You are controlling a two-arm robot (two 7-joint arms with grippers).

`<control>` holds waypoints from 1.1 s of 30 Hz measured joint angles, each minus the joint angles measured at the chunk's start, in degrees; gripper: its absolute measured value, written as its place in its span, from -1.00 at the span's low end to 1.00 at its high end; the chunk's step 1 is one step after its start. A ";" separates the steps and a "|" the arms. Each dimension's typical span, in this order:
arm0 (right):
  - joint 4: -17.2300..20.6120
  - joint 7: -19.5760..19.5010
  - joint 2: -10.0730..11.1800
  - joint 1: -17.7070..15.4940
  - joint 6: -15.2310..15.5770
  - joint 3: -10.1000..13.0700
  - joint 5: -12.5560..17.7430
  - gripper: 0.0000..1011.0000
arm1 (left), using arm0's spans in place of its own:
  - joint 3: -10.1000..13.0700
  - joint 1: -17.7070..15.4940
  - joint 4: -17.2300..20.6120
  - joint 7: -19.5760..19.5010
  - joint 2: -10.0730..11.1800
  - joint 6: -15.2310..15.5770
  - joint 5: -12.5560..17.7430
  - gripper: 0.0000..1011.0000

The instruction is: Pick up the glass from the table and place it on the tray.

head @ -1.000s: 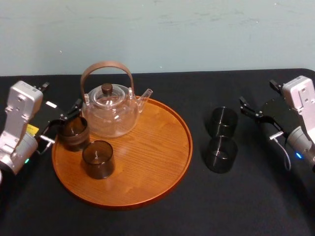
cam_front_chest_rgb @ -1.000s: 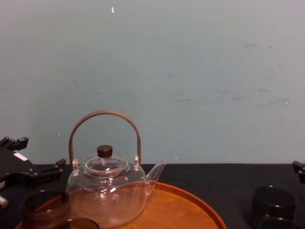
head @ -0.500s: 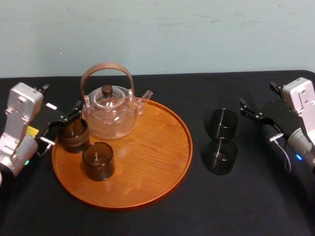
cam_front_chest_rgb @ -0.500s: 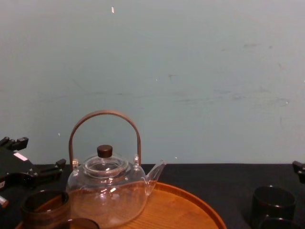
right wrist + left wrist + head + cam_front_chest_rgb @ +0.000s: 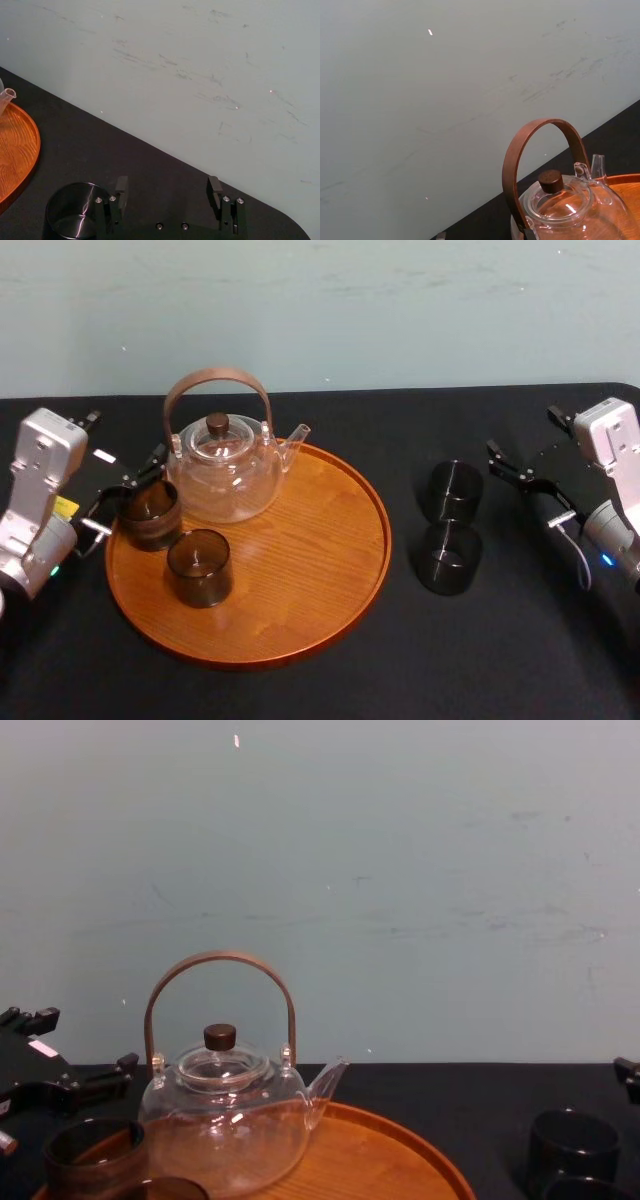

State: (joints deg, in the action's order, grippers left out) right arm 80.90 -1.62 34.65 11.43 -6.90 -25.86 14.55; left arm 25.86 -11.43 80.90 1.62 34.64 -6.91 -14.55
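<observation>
While the right gripper sits with jaws spread beside the far glass, on the table right of the tray, that glass touches the near glass, so a skewed grab could topple both; left gripper splayed at the tray's left rim.

- We seem to be in a lab or test room: the wall is bare, scuffed, pale green.
- Our table is draped in plain black cloth, a tea tray staged on it.
</observation>
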 joint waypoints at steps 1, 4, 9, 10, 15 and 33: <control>0.00 0.00 0.00 0.00 0.00 0.00 0.00 0.98 | 0.00 0.00 0.00 0.00 0.00 0.00 0.00 0.98; 0.00 0.00 0.00 0.00 0.00 0.00 0.00 0.98 | 0.00 0.00 0.00 0.00 0.00 0.00 0.00 0.98; 0.00 0.00 0.00 0.00 0.00 0.00 0.00 0.98 | 0.00 0.00 0.00 0.00 0.00 0.00 0.00 0.98; 0.00 0.00 0.00 0.00 0.00 0.00 0.00 0.98 | 0.00 0.00 0.00 0.00 0.00 0.00 0.00 0.98; 0.00 0.00 0.00 0.00 0.00 0.00 0.00 0.98 | 0.00 0.00 0.00 0.00 0.00 0.00 0.00 0.98; 9.55 4.78 4.23 -7.27 -1.39 3.19 1.41 0.98 | 0.00 0.00 0.00 0.00 0.00 0.00 0.00 0.98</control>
State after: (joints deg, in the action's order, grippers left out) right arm 90.45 3.16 38.87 4.16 -8.29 -22.67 15.95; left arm 25.86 -11.43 80.90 1.62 34.65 -6.91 -14.55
